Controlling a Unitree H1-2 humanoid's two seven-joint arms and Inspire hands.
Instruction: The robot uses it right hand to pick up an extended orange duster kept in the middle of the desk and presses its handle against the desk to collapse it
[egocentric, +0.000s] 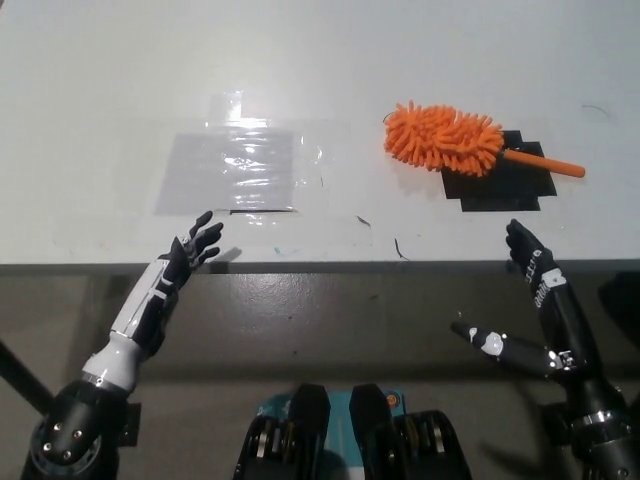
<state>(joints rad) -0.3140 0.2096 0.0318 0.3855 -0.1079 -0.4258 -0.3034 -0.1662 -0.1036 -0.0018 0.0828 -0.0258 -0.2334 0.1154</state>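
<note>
duster (446, 139) on tape patch (500, 185), desk (100, 80) right | plastic sheet (230, 170) left of it

Fluffy orange duster (455, 141) lies flat, handle pointing right.

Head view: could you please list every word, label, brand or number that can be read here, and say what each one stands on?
None can be read.
The desk, the clear tape patch, the black tape patch and the orange duster carry no lettering.
The small white patches on the right hand are too small to show any text.
</note>
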